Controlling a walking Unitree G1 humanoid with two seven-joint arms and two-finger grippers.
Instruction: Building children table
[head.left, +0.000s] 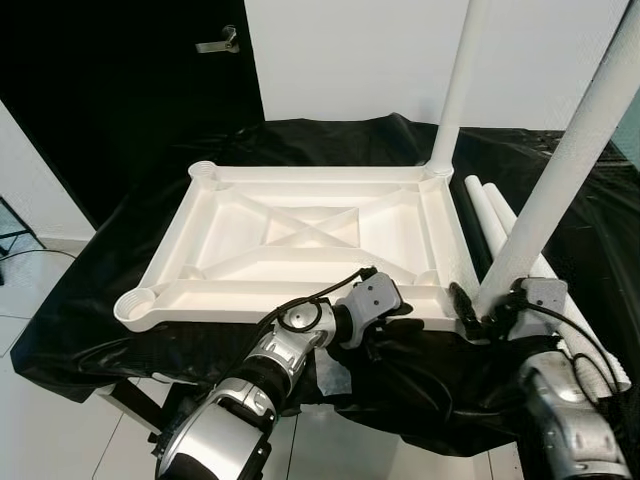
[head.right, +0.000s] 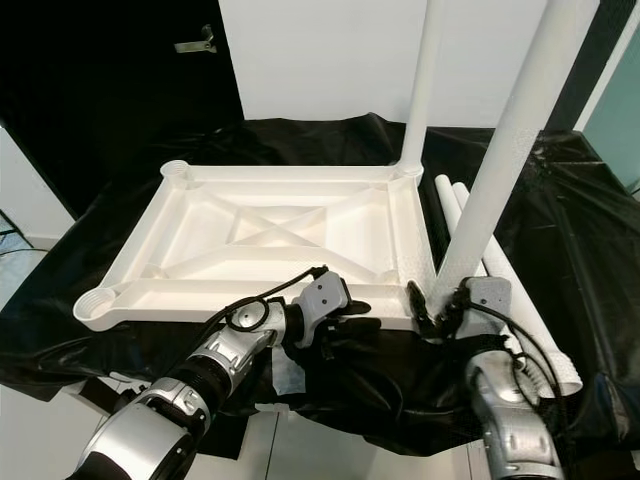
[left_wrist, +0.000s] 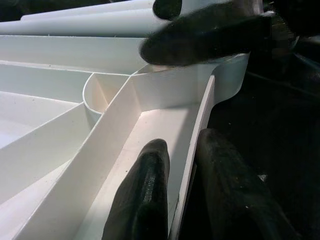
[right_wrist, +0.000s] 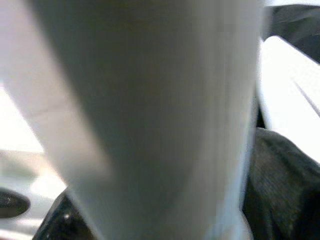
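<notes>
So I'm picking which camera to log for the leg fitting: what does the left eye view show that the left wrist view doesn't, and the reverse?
Left eye view alone: the whole upturned tabletop on black cloth, a far leg standing upright, spare legs lying beside it, and a door handle.

Left wrist view alone: the left gripper straddling the tabletop's near rim, one finger inside, one outside.

Both: the right gripper around the near leg at the near right corner.

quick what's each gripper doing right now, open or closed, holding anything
Left gripper: closed on the tabletop's near rim.
Right gripper: closed around the near-right leg.
</notes>
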